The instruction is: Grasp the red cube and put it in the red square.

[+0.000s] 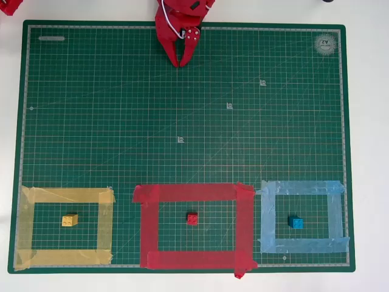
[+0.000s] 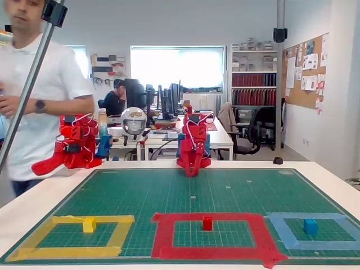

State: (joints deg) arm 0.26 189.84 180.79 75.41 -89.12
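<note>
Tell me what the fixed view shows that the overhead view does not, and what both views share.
The fixed view shows a person standing beside the table and an office with desks behind it. The overhead view shows the whole green mat from above. Both show the red cube inside the red square, the yellow block and blue cube inside their outlines, and the end effector at the mat's far edge.

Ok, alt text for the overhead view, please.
A red cube sits inside the red square of tape on a green cutting mat, flanked by a yellow block and a blue cube in matching outlines. The red gripper rests shut at the far edge.
</note>
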